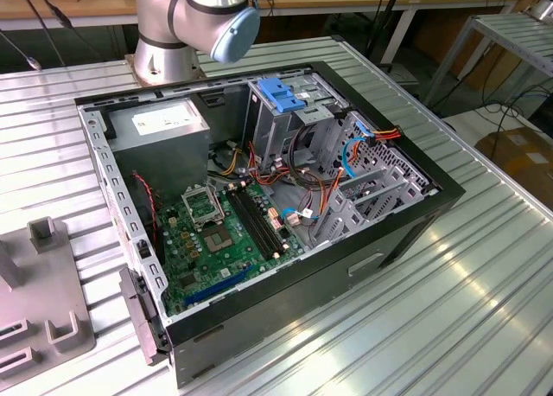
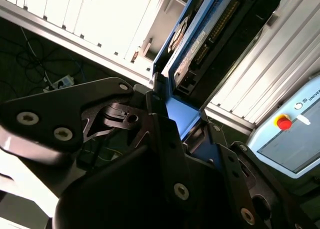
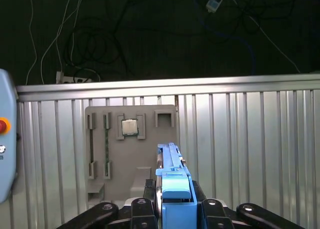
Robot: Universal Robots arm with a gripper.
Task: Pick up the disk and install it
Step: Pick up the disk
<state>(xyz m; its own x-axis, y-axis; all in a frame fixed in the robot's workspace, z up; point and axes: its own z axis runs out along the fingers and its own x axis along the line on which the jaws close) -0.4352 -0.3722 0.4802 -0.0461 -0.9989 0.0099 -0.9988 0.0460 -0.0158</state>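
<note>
The pick-up looks done: the gripper (image 3: 173, 201) pinches the disk (image 3: 171, 161) by its blue frame, and the disk stands out straight beyond the jaws. Installing in the open computer case (image 1: 406, 232) is left, I judge. The sides of the jaws are free; the ribbed table (image 3: 250, 154) and a grey fixture plate (image 3: 130, 154) lie ahead, apart from the disk's edges.

I read the bench (image 1: 484, 309) as ribbed bare metal, bright and glossy under the lights. On the disk (image 2: 200, 49) I see a matt black metal body, a paper label and a smooth blue plastic frame. To me the claw (image 2: 180, 111) looks matt black metal, the computer case (image 1: 108, 180) dull grey sheet metal
</note>
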